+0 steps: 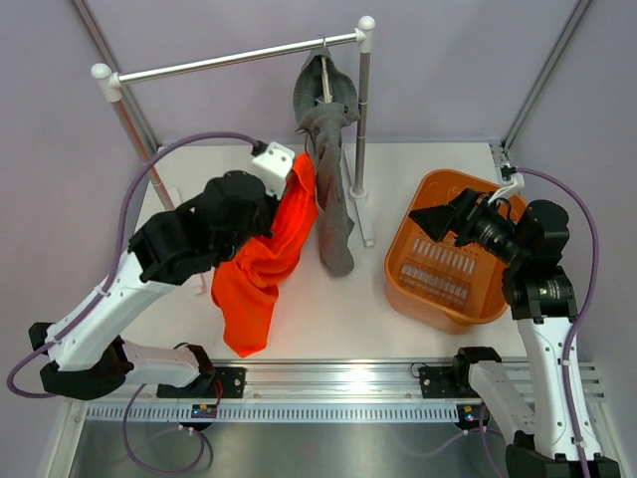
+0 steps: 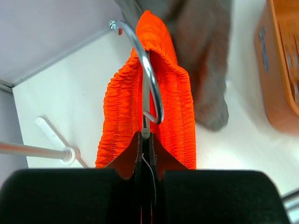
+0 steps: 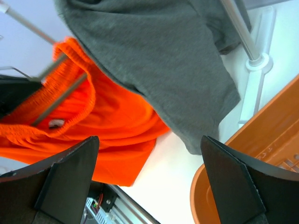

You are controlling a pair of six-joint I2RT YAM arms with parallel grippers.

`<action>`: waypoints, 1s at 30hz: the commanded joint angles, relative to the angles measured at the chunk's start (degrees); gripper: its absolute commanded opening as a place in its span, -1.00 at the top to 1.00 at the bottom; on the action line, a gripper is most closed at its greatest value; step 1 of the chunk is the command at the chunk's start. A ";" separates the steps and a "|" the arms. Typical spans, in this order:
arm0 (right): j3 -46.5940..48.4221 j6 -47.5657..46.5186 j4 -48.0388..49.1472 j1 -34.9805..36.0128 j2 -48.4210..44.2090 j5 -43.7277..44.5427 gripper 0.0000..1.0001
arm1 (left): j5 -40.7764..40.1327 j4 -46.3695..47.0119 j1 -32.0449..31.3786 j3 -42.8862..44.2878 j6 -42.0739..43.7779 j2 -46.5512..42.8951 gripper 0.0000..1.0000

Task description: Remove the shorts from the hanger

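The left gripper (image 2: 145, 140) is clamped tight on the wire neck of the hanger (image 2: 152, 79). In its wrist view the hook points away at 12 o'clock. The ruched waistband of the orange shorts (image 2: 175, 93) runs up both sides of the wire, so the hanger is threaded right through it.

In the top view the fabric drops away from the left gripper toward 7 o'clock. That makes its long axis waistband-high, hem-low, with the hem trailing near the table's front edge.

The right gripper (image 3: 149, 140) is wide open and holding nothing, and sits over the orange basket (image 1: 396, 261). From there the orange shorts lie at about 9 o'clock, well apart, with the grey shorts (image 1: 333, 209) hanging between the two. The grey pair is draped off the rail (image 1: 239, 58) on its own hanger and blocks part of the straight line across.

In the right wrist view the orange waistband shows at 9 to 10 o'clock and the grey cloth fills 12.

The left arm is the nearer one, but it's busy holding the hanger. So the pull-off looks like the right arm's job: reach to 9 o'clock, below the grey hem, and drag along that long axis.
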 commanded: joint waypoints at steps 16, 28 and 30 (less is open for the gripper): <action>11.32 -3.96 -6.62 38.45 10.68 26.89 -0.99 | 0.41 -1.30 -17.11 -6.47 -6.52 -7.64 1.00; 16.78 -2.12 -4.07 49.54 20.01 40.26 -0.66 | 3.67 0.64 -17.29 -5.51 -4.67 -8.34 1.00; 17.65 -2.11 -4.07 49.98 21.07 40.87 -0.60 | 3.84 0.72 -17.29 -5.33 -4.67 -8.16 1.00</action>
